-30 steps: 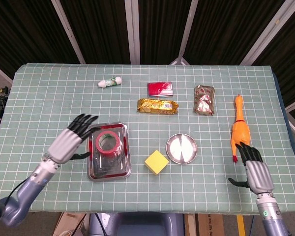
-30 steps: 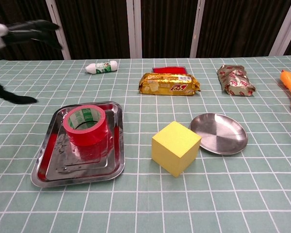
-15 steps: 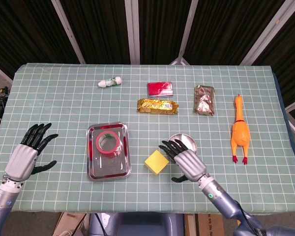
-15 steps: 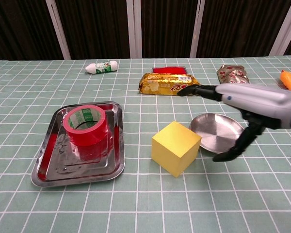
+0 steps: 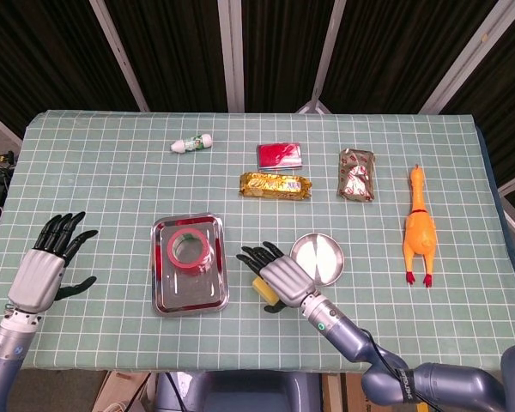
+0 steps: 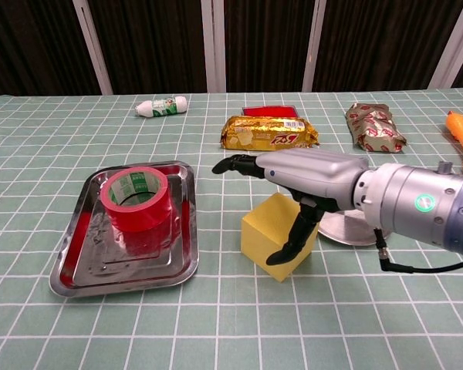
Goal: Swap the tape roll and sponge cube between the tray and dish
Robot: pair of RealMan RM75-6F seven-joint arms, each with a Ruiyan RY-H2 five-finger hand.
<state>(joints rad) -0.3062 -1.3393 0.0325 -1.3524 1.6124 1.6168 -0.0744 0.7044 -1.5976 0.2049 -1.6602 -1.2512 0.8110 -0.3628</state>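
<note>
— Where's the sponge cube [image 6: 279, 235] sitting?

— On the cloth at centre frame in the chest view, between the tray [image 6: 85, 266] at lower left and the dish [image 5: 319, 257] just right of it. It's in neither of them. One corner points toward the camera, so its faces run diagonal to the grid; being a cube, it has no long axis.

— And the right hand [image 6: 297, 176]?

— Over the cube with fingers spread, thumb hanging down at the cube's near-right face. Whether the thumb touches is hard to tell from here; nothing is gripped.

— How should it handle?

— Likely light and soft, so it will squash. I'd take two opposite side faces, gently.

— The tape roll [image 5: 189, 250]?

— Flat in the tray, hole facing up, axis vertical. Stiff and probably slick on the rim; pinch through the hole across the wall.

— Left hand [image 5: 45, 268]?

— Far left, fingers spread, holding nothing.
</note>
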